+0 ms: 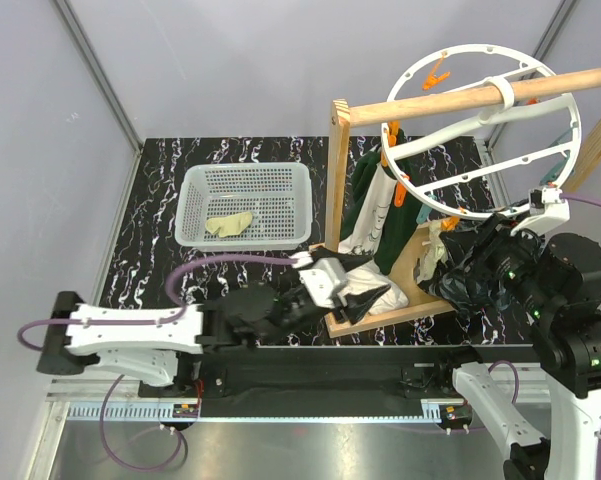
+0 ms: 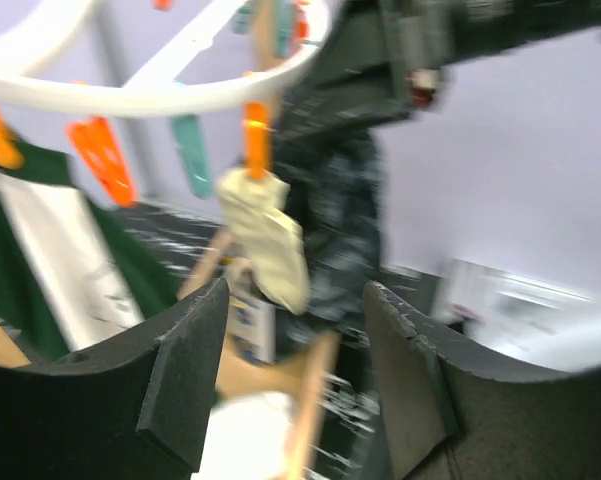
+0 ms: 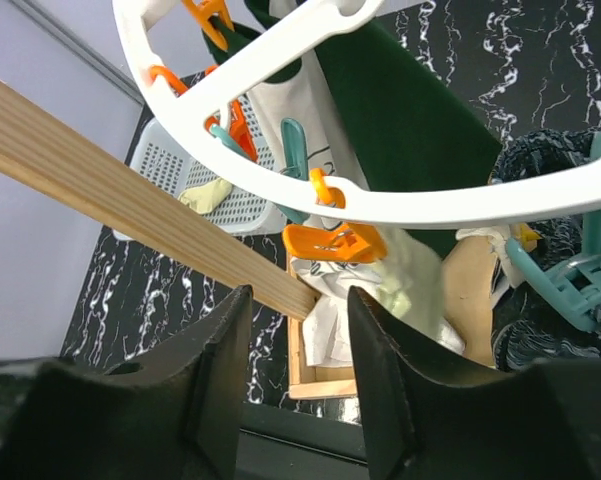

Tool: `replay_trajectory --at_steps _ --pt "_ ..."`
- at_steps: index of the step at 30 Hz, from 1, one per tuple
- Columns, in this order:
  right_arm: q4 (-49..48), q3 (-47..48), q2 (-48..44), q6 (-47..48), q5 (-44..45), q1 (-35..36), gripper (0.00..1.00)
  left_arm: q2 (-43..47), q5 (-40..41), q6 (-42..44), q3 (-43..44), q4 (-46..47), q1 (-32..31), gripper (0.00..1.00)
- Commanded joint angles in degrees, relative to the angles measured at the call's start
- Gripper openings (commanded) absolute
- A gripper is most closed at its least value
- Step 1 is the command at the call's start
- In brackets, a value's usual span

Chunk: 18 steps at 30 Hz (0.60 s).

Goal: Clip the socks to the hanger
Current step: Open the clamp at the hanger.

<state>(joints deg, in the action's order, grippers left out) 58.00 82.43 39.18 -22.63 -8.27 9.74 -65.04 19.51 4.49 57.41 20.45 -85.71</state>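
The white ring hanger (image 1: pixel 577 140) hangs from a wooden rod, with orange and teal pegs along its rim. One pale yellow sock (image 2: pixel 268 238) dangles from an orange peg (image 3: pixel 335 242) on the near side of the ring. A second sock (image 1: pixel 228 224) lies in the white basket. My left gripper (image 2: pixel 295 335) is raised by the wooden stand, open and empty, looking up at the clipped sock. My right gripper (image 3: pixel 298 335) is just below the ring near that peg, with its jaws apart and nothing between them.
The wooden rod (image 1: pixel 460 97) crosses above the right gripper on an upright post. A dark green-and-white garment (image 1: pixel 375 215) hangs under the ring. White cloth (image 3: pixel 325 325) lies on the wooden stand base (image 1: pixel 400 300). The basket (image 1: pixel 195 195) sits at the back left.
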Motion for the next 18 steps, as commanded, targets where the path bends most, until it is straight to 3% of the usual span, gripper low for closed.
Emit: replay_trajectory --at_steps 1,3,6,18 --pt "-1.04 0.98 -0.33 -0.48 3.35 0.28 0.48 -7.97 16.35 12.28 6.12 10.13 -0.60 0.58" --pt "-1.31 0.80 -0.77 -0.74 5.01 0.28 0.48 -11.06 16.44 15.89 7.71 12.68 -0.60 0.51" --pt "-0.61 1.59 -0.60 0.04 7.03 0.28 0.47 -16.51 16.27 18.36 11.58 13.22 0.10 0.48" --pt "1.68 4.14 -1.65 2.16 0.56 0.28 0.47 -28.38 12.22 18.10 23.09 11.28 6.78 0.53"
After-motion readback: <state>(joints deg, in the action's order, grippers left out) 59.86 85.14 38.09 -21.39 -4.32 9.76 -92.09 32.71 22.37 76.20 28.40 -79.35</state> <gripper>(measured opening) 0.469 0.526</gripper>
